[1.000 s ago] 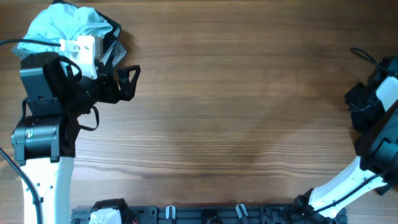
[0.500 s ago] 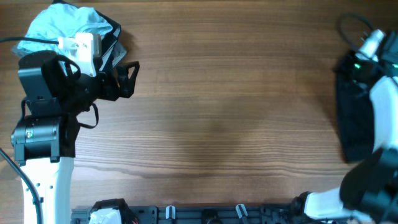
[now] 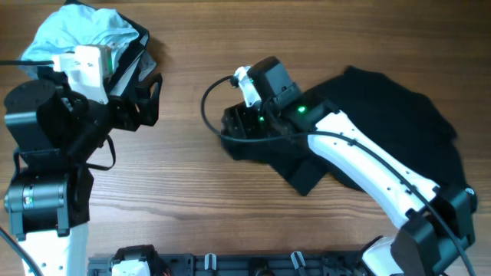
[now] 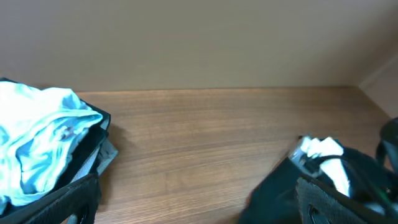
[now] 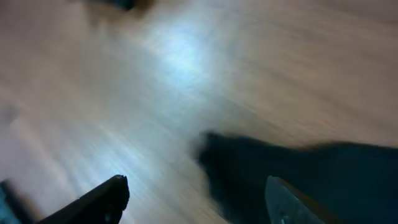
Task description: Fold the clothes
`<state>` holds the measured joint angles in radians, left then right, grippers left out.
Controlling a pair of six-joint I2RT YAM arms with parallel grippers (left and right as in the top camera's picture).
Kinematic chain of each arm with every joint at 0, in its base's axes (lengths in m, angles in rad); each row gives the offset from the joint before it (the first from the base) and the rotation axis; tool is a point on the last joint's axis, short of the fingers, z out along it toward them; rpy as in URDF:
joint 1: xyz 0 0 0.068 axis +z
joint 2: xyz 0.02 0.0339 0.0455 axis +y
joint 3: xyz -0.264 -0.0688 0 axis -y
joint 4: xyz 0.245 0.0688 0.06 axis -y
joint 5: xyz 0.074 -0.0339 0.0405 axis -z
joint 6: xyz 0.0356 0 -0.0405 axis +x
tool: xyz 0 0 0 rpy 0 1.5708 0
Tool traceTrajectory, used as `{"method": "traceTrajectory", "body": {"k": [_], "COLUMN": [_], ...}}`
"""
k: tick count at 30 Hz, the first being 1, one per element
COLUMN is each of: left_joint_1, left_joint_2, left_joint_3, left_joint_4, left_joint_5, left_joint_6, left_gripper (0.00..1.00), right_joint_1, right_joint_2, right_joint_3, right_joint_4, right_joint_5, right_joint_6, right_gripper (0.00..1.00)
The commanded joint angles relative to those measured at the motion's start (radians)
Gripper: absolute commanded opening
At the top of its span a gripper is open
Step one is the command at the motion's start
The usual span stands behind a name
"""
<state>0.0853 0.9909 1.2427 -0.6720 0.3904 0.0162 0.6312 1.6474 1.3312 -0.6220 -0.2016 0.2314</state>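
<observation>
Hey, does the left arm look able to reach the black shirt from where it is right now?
Probably yes, at least its near edge. Only bare table lies between the left gripper and the black shirt. The right arm sits over that edge, though, so the two could crowd each other.

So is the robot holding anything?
Left claw holds nothing. Right claw sits at the black shirt's left edge, fabric between its fingers, but it is opening to let go.
</observation>
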Motion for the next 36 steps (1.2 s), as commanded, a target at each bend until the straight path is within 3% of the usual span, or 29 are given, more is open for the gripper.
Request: {"method": "traceTrajectory", "body": {"k": [1,7,10,16,19,20,23,24,26,27,31,36], "left_joint_1": [-0.008,-0.128,-0.233,-0.375,-0.409,-0.418,-0.425,-0.426,-0.426,-0.429,-0.442,-0.467], "left_joint_2": [0.022,0.196,0.331,0.529,0.590,0.605,0.618,0.618,0.618,0.621,0.679,0.869], "left_joint_3": [0.022,0.022,0.022,0.022,0.022,0.022,0.022,0.022,0.022,0.022,0.022,0.022], "left_joint_4": [-0.003,-0.059,-0.066,-0.047,-0.023,-0.020,-0.020,-0.016,0.014,0.049,0.153,0.153], "left_joint_5": [0.018,0.047,0.047,0.037,0.035,0.035,0.035,0.035,0.035,0.035,0.036,0.032], "left_joint_6": [0.001,0.002,0.010,0.089,0.089,0.089,0.089,0.089,0.089,0.089,0.080,0.119], "left_gripper": [1.00,0.90,0.85,0.90,0.79,0.75,0.72,0.72,0.85,0.91,0.91,0.86], "right_joint_1": [-0.160,-0.489,-0.616,-0.649,-0.644,-0.645,-0.645,-0.645,-0.646,-0.645,-0.646,-0.645], "right_joint_2": [-0.114,-0.250,-0.260,-0.165,-0.103,-0.073,-0.005,0.018,0.050,0.056,0.041,-0.028], "right_joint_3": [0.000,0.000,0.000,-0.037,-0.104,-0.132,-0.168,-0.168,-0.167,-0.167,-0.167,-0.167], "right_joint_4": [-0.028,-0.129,-0.275,-0.522,-0.465,-0.396,-0.183,-0.122,-0.049,-0.024,-0.044,-0.169], "right_joint_5": [0.140,-0.009,-0.010,-0.063,-0.021,0.028,0.053,0.052,-0.014,-0.076,-0.085,-0.084], "right_joint_6": [0.093,0.138,0.210,0.084,0.162,0.219,0.239,0.238,0.211,0.164,0.141,0.061], "right_gripper": [0.76,0.71,0.62,0.66,0.64,0.58,0.51,0.51,0.67,0.70,0.71,0.72]}}
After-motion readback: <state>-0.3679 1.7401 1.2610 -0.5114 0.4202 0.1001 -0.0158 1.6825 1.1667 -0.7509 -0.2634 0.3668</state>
